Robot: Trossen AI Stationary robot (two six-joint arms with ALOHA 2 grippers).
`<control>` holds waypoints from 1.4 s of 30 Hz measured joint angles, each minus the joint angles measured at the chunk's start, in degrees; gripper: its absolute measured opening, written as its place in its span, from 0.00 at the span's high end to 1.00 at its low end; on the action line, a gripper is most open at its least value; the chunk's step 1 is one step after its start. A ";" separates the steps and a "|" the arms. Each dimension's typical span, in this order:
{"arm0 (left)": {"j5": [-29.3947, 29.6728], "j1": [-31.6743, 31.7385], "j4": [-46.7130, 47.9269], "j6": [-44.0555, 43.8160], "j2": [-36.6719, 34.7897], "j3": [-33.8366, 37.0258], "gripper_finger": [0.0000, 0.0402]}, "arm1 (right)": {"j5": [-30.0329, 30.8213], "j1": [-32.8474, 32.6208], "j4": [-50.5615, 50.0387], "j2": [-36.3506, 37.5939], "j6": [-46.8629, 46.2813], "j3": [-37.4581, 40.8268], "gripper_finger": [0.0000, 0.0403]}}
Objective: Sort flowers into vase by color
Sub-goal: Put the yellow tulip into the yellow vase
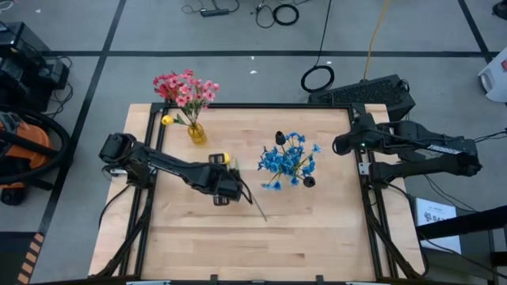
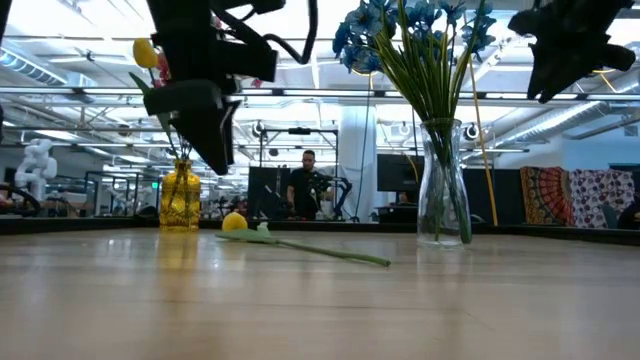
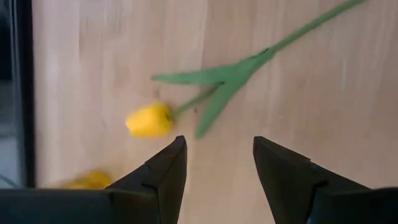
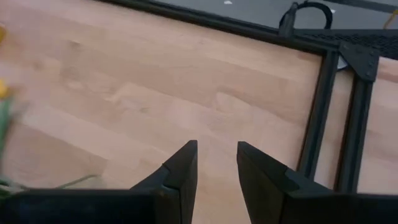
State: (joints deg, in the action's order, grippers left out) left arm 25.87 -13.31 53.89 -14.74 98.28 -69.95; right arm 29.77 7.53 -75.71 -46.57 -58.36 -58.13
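1. Your left hand (image 3: 216, 163) hangs over the middle of the tabletop (image 1: 317, 237), fingers half open and empty, just above the yellow flower (image 3: 149, 119).
2. The flower lies flat, bud toward the yellow vase (image 1: 196, 133) at the far-left corner, stem running toward the near-right corner.
3. Close off-centre and you will likely pinch only the leaf or roll the thin stem away.
4. Your right hand (image 4: 216, 168) waits at the right edge, fingers narrowly parted and empty.

An orange vacuum (image 1: 20, 150) sits left of the wooden table (image 1: 317, 237). Cables (image 1: 317, 77) lie on the floor beyond. A person (image 2: 308, 185) stands in the background.
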 joint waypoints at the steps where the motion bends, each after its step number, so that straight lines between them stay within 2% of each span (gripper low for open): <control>1: -0.01 -0.56 0.45 -3.35 0.00 -0.02 0.52 | -0.67 0.66 0.08 -0.16 0.62 0.62 0.74; 9: -0.15 -2.20 6.35 -30.85 -0.34 -4.59 0.52 | -10.39 10.75 8.87 -0.16 15.67 9.38 0.77; 13: -0.11 -1.43 4.31 -50.66 -0.77 -5.71 0.52 | -13.30 17.13 16.05 0.30 23.86 12.72 0.82; 17: -1.64 -0.02 4.09 -70.78 -0.39 -5.69 0.52 | -20.55 24.32 22.17 0.40 33.54 14.22 0.87; 19: -2.08 0.56 4.12 -77.43 -0.05 -5.69 0.52 | -22.86 27.96 23.92 0.40 37.59 14.75 0.90; 24: -2.96 1.66 1.70 -85.48 -0.09 -5.67 0.52 | -27.19 35.96 28.89 0.22 46.48 16.65 0.96; 29: -5.35 3.03 -4.26 -86.54 2.80 -5.69 0.52 | -33.75 41.48 32.31 -1.40 50.36 16.79 0.99; 33: -8.41 3.74 -10.04 -88.79 7.87 -5.69 0.52 | -34.70 42.62 33.76 -2.05 52.13 16.79 1.00; 37: -11.57 4.21 -10.32 -94.61 11.44 -5.67 0.52 | -34.70 42.66 33.72 -2.10 54.02 16.79 1.00; 42: -12.38 5.44 -10.94 -95.59 12.76 -5.67 0.52 | -36.33 42.66 33.56 -2.07 56.89 16.79 1.00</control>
State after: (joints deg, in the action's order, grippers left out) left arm 13.50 -7.86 42.95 -110.32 111.04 -75.61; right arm -6.55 50.19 -42.16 -48.64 -1.47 -41.34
